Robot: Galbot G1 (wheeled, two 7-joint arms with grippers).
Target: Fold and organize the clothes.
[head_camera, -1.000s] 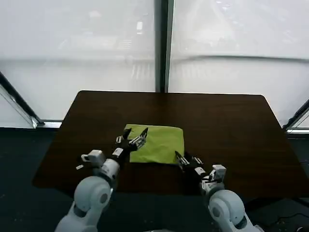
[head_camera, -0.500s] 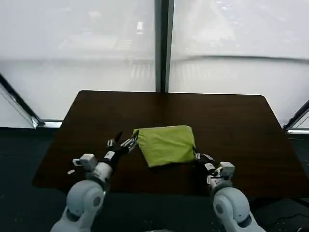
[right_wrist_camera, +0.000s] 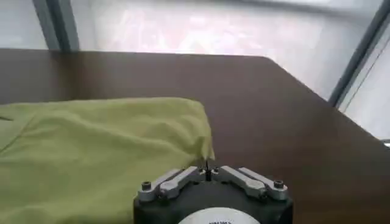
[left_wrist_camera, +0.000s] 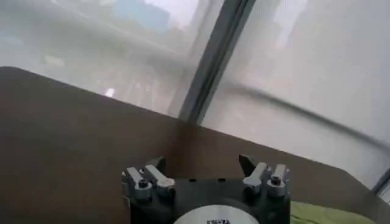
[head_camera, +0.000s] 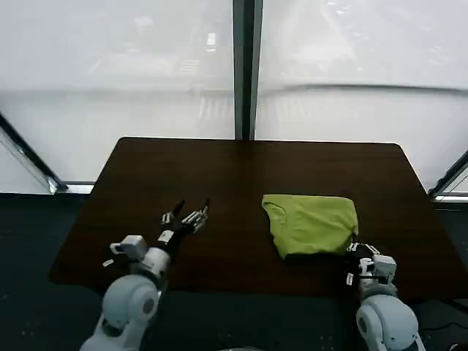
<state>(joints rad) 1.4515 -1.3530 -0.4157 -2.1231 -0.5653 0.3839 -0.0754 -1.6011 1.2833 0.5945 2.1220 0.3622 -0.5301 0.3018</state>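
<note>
The clothes [head_camera: 311, 223] are one lime-green T-shirt, folded into a compact rectangle on the right half of the dark table [head_camera: 241, 164]. My right gripper [head_camera: 355, 248] sits at the shirt's near right corner, shut on a pinch of the fabric edge. In the right wrist view the right gripper [right_wrist_camera: 207, 172] has its jaws together on a corner of the green cloth [right_wrist_camera: 91, 146]. My left gripper [head_camera: 191, 213] rests low over bare table, well left of the shirt. The left gripper [left_wrist_camera: 202, 163] stands open and empty, with a strip of the shirt [left_wrist_camera: 323, 214] off to one side.
The brown table's near edge [head_camera: 219, 281] runs just behind both wrists. Its right edge [head_camera: 431, 219] lies well away from the shirt. Large windows with a dark central post [head_camera: 245, 69] rise behind the table.
The folded shirt has slid from the table's middle to the right, drawn by my right gripper. My left gripper has let go of it and stayed on the left.
</note>
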